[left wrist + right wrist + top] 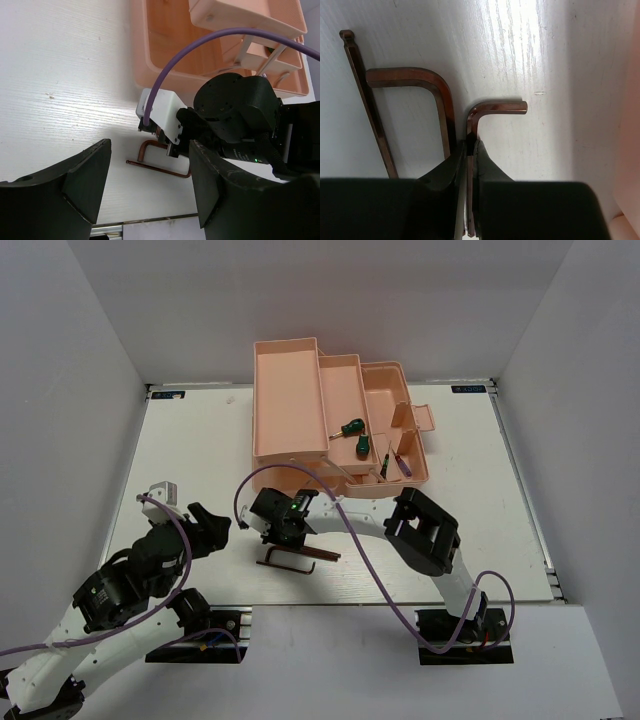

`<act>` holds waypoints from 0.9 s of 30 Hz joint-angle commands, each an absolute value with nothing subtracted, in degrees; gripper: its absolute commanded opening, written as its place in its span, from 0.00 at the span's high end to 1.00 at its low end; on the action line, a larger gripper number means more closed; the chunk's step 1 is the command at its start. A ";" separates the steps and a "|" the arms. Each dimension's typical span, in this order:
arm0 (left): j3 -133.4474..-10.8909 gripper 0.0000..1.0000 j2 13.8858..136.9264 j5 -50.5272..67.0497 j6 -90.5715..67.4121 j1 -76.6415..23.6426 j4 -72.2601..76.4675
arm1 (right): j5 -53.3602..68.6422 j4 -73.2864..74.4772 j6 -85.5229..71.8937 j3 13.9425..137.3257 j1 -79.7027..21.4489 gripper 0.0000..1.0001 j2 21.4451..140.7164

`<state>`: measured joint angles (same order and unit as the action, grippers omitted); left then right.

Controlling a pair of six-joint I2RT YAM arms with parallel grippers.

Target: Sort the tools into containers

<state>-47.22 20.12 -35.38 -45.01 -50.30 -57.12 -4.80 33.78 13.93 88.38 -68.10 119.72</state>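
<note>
Top view: the salmon-pink toolbox [290, 410] sits open in the upper middle with its trays fanned out. Two green-handled screwdrivers [352, 427] lie in a middle tray, and two thin precision screwdrivers [385, 467] are in the lower-right compartment. The right gripper [283, 538] is down on the white table [200, 440] just below the box. The left gripper [210, 525] sits at lower left.

Left wrist view: the left gripper's jaws are spread wide with nothing between them.

Right wrist view: the right gripper's fingertips are pinched tight on the long shank of a glossy dark-brown hex key [497, 106], its short leg pointing right at centre frame. A second key [442, 100] with a rounded bend lies just to its left.
</note>
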 commanded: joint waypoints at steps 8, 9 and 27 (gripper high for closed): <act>-46.85 0.27 20.30 -35.33 -44.04 -50.19 -56.95 | -3.70 36.47 17.31 85.78 -66.18 1.00 108.83; -46.85 0.27 20.30 -35.33 -44.03 -50.19 -56.43 | -3.26 37.34 17.40 85.78 -66.01 1.00 108.20; -46.32 0.28 23.03 -33.75 -42.45 -50.19 -54.84 | 31.98 56.51 34.89 97.81 -63.81 1.00 96.76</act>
